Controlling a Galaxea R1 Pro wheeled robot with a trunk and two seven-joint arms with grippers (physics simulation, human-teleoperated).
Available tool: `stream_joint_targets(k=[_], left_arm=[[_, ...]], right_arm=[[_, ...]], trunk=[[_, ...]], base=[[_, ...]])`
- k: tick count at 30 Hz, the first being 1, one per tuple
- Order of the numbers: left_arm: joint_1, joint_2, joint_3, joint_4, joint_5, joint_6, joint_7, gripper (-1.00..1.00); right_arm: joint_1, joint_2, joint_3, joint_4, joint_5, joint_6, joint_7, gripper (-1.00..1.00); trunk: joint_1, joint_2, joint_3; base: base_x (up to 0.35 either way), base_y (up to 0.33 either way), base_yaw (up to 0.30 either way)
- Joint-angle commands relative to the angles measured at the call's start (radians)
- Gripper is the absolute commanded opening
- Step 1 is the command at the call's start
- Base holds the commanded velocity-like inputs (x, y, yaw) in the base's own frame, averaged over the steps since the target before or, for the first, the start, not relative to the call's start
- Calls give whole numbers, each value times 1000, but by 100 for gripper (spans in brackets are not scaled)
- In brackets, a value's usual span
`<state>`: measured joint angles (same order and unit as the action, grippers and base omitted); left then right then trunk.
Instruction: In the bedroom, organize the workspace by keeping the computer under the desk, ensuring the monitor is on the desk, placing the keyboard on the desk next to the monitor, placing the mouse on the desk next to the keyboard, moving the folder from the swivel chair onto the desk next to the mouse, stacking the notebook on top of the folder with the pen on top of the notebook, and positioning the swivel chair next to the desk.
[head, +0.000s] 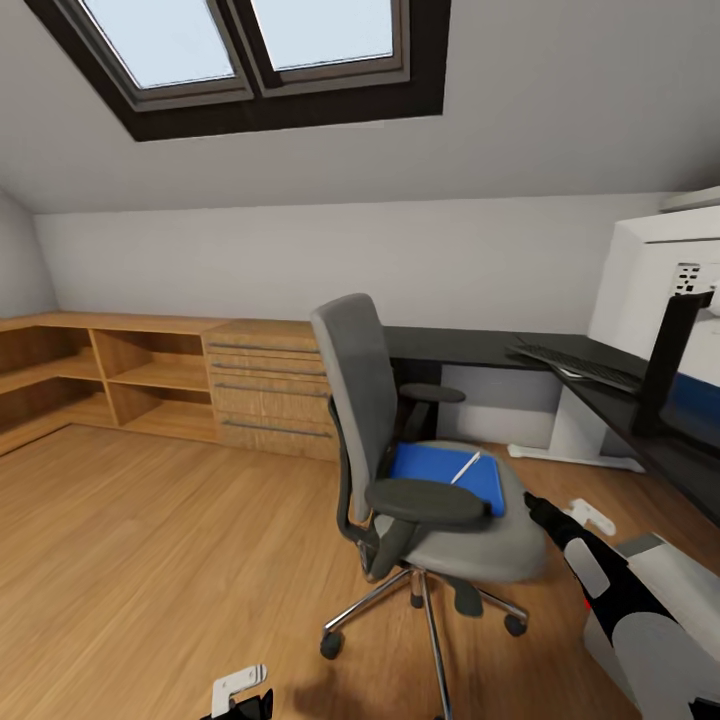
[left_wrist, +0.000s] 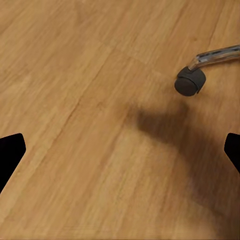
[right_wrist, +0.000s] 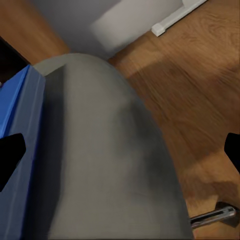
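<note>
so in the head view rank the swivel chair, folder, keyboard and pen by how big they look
1. swivel chair, largest by far
2. folder and keyboard look about alike; the keyboard sits farther off, so I won't rank them
3. pen, smallest, lying on the folder

Our right arm (head: 610, 590) is built of glossy black segments with light grey rounded panels and a small red mark near the forearm; a white bracket sits by its wrist. Our left gripper (head: 240, 700) is black with a white bracket on top.
</note>
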<state>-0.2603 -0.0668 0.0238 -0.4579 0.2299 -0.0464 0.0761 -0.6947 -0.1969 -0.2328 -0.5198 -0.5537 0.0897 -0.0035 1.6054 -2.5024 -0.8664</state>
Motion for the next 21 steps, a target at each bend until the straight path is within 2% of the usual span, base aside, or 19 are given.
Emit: stream_joint_targets(k=[1, 6, 12, 21], left_arm=[[0, -1, 2, 0, 5, -3, 1, 100], [0, -1, 2, 1, 5, -3, 1, 100], [0, -1, 2, 1, 5, -3, 1, 100], [0, -1, 2, 1, 5, -3, 1, 100]], right_arm=[[0, -1, -2, -2, -10, 9, 3, 100], [0, -3, -2, -2, -18, 19, 14, 100], [0, -4, -2, 0, -23, 22, 17, 100], [0, -4, -3, 0, -31, 47, 18, 100]], trunk=[[0, 0, -1], [0, 0, -1], [0, 0, -1], [0, 0, -1]], base=[[148, 0, 0], [212, 0, 0], [69, 0, 0], [162, 0, 0]])
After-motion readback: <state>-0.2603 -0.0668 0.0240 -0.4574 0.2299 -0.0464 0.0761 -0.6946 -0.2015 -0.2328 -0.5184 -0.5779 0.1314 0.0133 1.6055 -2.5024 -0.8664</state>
